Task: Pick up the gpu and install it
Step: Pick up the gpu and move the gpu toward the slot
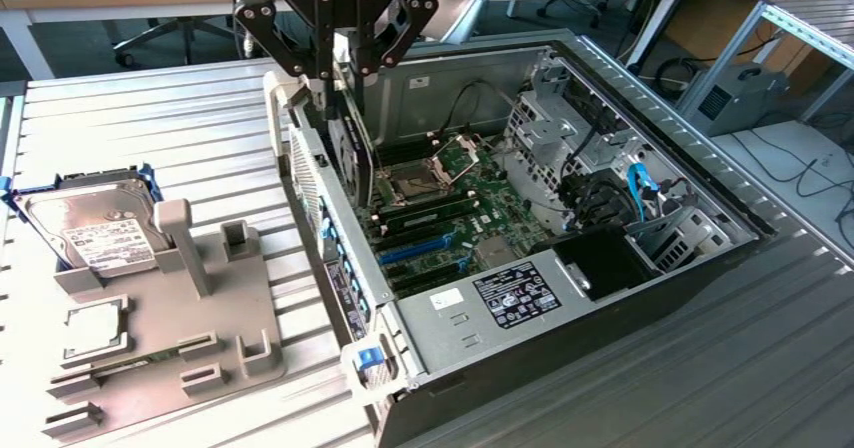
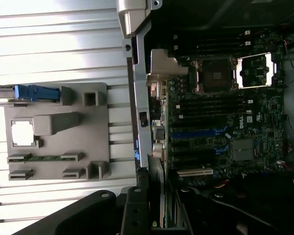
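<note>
1. Gripper (image 1: pixel 342 72) hangs over the open computer case (image 1: pixel 694 268). Its fingers are pinched narrow on the top edge of the gpu (image 1: pixel 352 148), which hangs upright, long edge down.
2. We see the card just inside the case's rear wall (image 1: pixel 310 173), on the exterior view's left. That wall runs close alongside it, and on the card's other side there is open room above the motherboard (image 1: pixel 497 208).
3. Farther into the case than the card lies the processor socket (image 1: pixel 407 183), and the blue slots (image 1: pixel 420 250) lie beyond it toward the power supply (image 1: pixel 501 298). We cannot tell whether the card's lower edge touches anything.
4. Along the case's opposite side, the drive cage (image 1: pixel 561 118) and blue cables (image 1: pixel 638 190) crowd the space.
5. Outside the case, near the worktop's (image 1: pixel 160 118) left edge in the exterior view, a grey fixture (image 1: pixel 227 318) carries a hard drive (image 1: pixel 87 223) and a square processor chip (image 1: pixel 94 330), both well apart from the card.
</note>
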Tool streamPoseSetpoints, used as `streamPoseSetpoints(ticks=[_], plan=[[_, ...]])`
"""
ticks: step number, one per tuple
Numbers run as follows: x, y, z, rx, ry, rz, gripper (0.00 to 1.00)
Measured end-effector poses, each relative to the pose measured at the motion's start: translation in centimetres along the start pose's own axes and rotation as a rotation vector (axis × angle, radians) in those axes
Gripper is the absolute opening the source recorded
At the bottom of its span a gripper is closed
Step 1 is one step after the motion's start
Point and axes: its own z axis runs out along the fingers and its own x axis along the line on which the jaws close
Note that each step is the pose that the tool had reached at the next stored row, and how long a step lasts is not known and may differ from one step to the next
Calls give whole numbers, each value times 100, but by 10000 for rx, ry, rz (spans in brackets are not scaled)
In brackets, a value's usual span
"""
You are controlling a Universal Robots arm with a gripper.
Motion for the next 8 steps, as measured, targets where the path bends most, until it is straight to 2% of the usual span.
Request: streamPoseSetpoints(ticks=[8], plan=[[-91, 8, 6, 22, -2, -1, 26]])
